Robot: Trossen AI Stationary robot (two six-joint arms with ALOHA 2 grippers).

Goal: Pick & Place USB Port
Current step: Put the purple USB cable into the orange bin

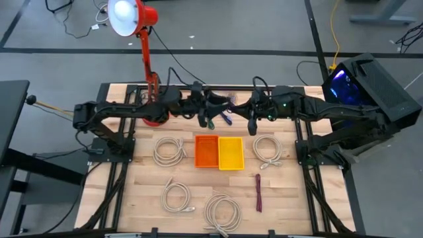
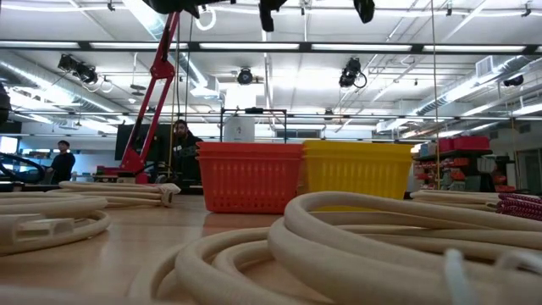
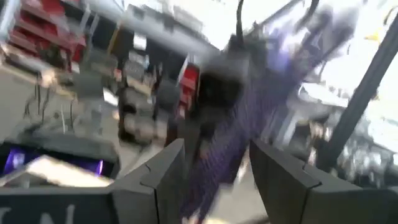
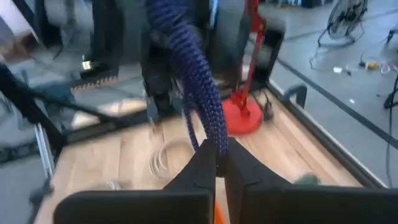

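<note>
A purple-blue braided cable (image 1: 226, 118) hangs in the air over the table's far middle, between my two grippers. My left gripper (image 1: 210, 121) is beside it on the left, and the cable (image 3: 224, 143) fills the gap between its fingers in the blurred left wrist view (image 3: 217, 171). My right gripper (image 1: 253, 127) is just to the right. In the right wrist view its fingers (image 4: 221, 158) are closed at the cable's (image 4: 199, 81) lower end. An orange bin (image 1: 206, 151) and a yellow bin (image 1: 231, 153) stand side by side on the table below. My left gripper has the braided cable (image 3: 214, 168) between its two fingers, lifted clear of the table; blur hides which part it has. My right gripper pinches the cable's lower end (image 4: 216, 144) at its fingertips. From there the cable runs up toward the left gripper, clear of the table.
Several cream cable coils (image 1: 170, 149) lie on the table around the bins, and one (image 2: 356, 246) fills the foreground of the low view. A maroon cable (image 1: 258, 193) lies at the near right. A red desk lamp (image 1: 149, 66) stands at the far left. People show in the room behind.
</note>
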